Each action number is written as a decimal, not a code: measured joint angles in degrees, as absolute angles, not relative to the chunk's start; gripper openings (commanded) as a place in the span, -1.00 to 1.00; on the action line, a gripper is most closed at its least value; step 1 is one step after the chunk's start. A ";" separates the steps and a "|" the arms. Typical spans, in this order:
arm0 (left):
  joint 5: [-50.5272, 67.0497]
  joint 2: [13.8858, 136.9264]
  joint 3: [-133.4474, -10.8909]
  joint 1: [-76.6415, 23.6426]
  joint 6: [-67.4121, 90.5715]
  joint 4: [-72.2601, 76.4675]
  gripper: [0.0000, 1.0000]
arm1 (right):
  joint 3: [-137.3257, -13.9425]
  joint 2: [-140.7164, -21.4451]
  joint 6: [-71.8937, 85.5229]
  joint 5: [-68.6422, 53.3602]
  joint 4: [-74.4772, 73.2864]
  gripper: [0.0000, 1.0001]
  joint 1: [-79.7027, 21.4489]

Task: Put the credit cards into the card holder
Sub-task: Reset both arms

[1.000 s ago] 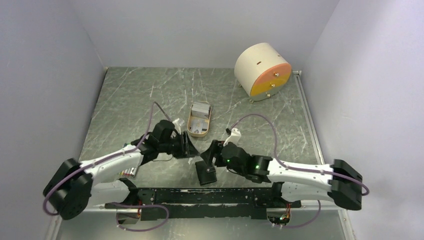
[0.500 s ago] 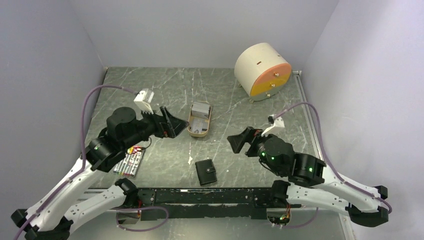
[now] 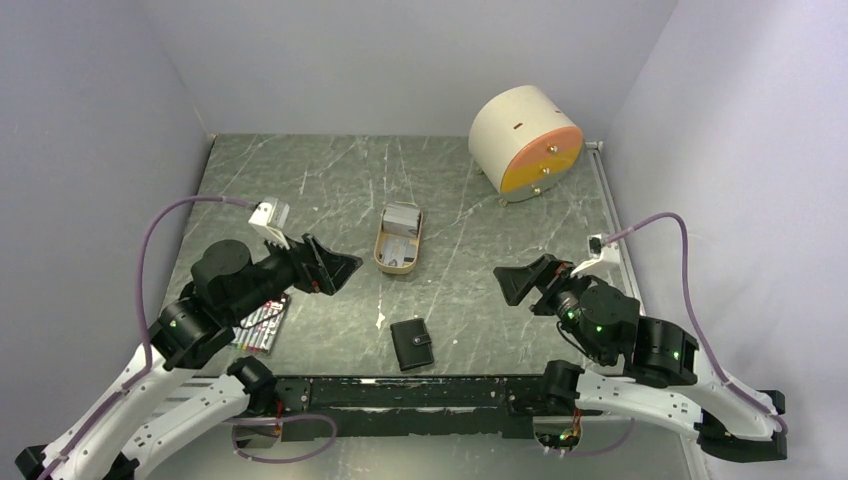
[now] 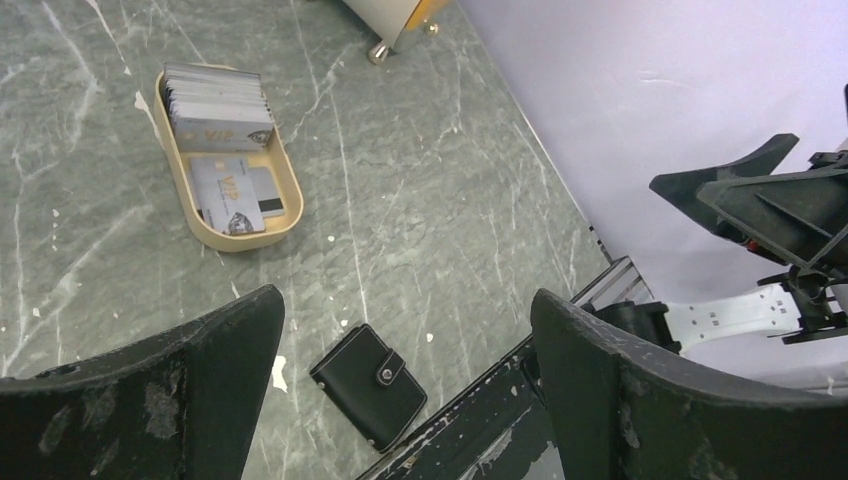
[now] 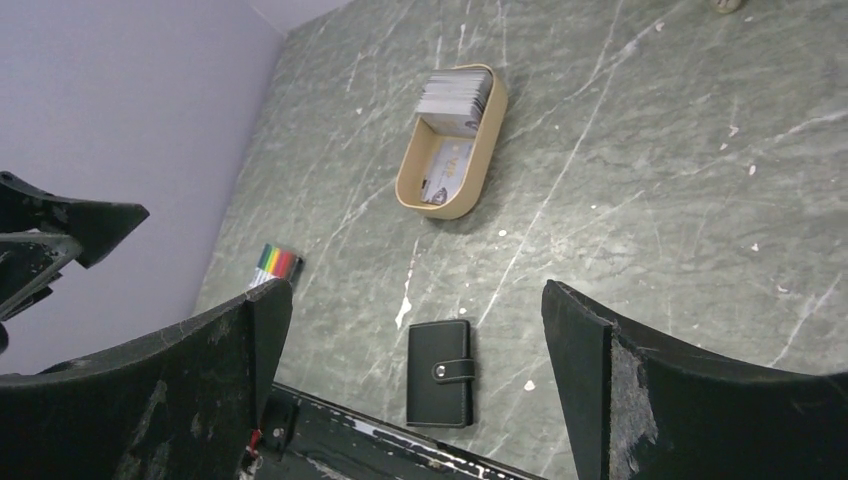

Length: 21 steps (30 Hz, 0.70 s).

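Left gripper (image 3: 335, 268) wide open, right gripper (image 3: 521, 280) likewise, green marbled table (image 3: 300, 180), lilac walls (image 3: 400, 60)

Place: a robot lab cell
Walls: plain lilac panels (image 3: 400, 60) close round three sides
Bench: marbled grey-green top (image 3: 300, 170); black mounting rail (image 3: 420, 392)

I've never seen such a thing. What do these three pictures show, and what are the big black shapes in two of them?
A robot with two arms stands at the near edge of a table. One picture looks down from above; the other two come from wrist cameras, so the black shapes are each arm's own fingers. The left gripper and right gripper are open, holding nothing. On the table lie a shut black card holder, a tan tray holding the credit cards, coloured markers and a round beige drum.
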<state>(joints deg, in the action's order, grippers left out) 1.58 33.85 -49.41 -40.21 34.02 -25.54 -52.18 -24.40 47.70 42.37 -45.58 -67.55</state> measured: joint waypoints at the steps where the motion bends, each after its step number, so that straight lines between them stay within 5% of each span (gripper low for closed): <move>1: 1.56 34.22 -49.41 -40.21 34.00 -25.69 0.96 | -52.12 -24.49 47.72 42.52 -45.91 0.99 -67.55; 21: 0.01 36.34 -49.01 -40.21 33.63 -26.17 0.96 | -51.33 -20.67 47.29 45.30 -48.18 0.99 -67.55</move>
